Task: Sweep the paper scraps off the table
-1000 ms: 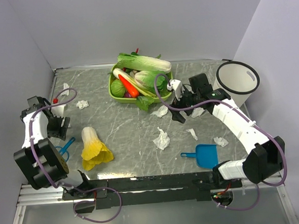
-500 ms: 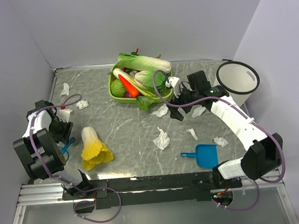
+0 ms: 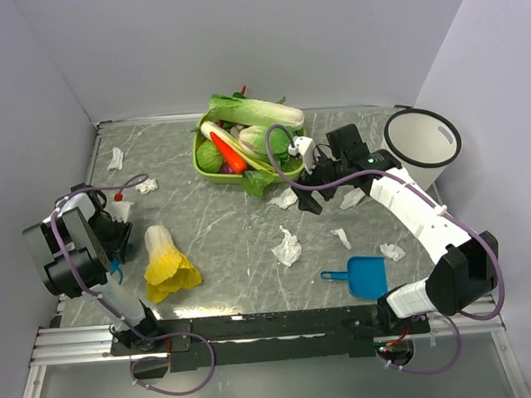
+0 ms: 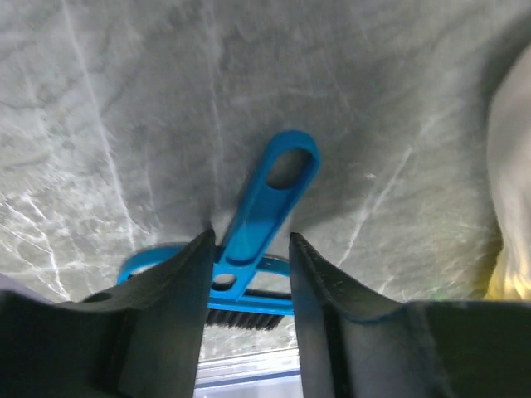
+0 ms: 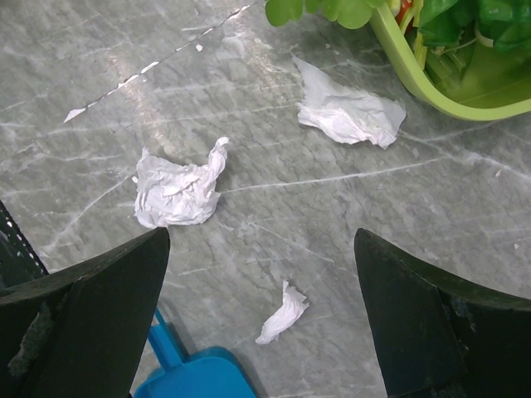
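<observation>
Paper scraps (image 3: 286, 246) across table (image 3: 222, 221); brush (image 4: 257, 220) left; dustpan (image 3: 367, 275) right.

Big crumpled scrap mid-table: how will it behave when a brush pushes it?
The paper scrap looks thin and loosely crumpled, so it is probably very light and soft; it would likely squash or flip rather than roll. The table looks smooth, so the scrap should slide easily. Its raised, ragged folds might catch on bristles and drag along.
</observation>
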You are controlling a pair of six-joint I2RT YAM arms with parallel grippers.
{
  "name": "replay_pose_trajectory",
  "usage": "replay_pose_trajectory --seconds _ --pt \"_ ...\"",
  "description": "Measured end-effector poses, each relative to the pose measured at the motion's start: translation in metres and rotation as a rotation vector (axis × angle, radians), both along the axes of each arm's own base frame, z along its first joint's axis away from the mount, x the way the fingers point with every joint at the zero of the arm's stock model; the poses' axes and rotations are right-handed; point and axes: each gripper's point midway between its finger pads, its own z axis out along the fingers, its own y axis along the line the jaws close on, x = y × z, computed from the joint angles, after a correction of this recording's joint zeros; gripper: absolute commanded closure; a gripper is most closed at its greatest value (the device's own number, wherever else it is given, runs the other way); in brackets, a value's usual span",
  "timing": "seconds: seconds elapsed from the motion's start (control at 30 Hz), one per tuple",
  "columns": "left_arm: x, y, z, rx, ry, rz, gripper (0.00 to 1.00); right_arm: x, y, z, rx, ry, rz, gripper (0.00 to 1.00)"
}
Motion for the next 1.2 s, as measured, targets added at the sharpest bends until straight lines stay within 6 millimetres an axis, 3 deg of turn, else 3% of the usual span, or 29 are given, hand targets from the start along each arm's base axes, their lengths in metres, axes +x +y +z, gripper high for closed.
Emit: replay_pose_trajectory --seconds 0.33,0.63,0.77,0.97,1.2 --pt "0.003 0.004 -0.002 0.001 0.025 0.050 0.99 0.000 -0.001 0.000 -0.005 -0.001 -0.004 0.00" --pt "0.011 0.001 0.005 0.004 -0.027 0.125 0.99 0.001 0.005 -0.004 0.006 0.013 -0.003 0.00" --pt "0.028 0.000 0.024 -0.019 -0.085 0.156 0.99 0.001 0.008 -0.006 0.009 0.025 -0.006 0.00" --pt "0.059 -0.003 0.078 -0.050 -0.239 0.187 0.99 0.004 0.012 -0.003 0.032 0.020 -0.013 0.00" --pt "0.070 -0.014 0.113 -0.111 -0.303 0.204 0.99 0.006 0.016 0.001 0.057 0.015 -0.016 0.00"
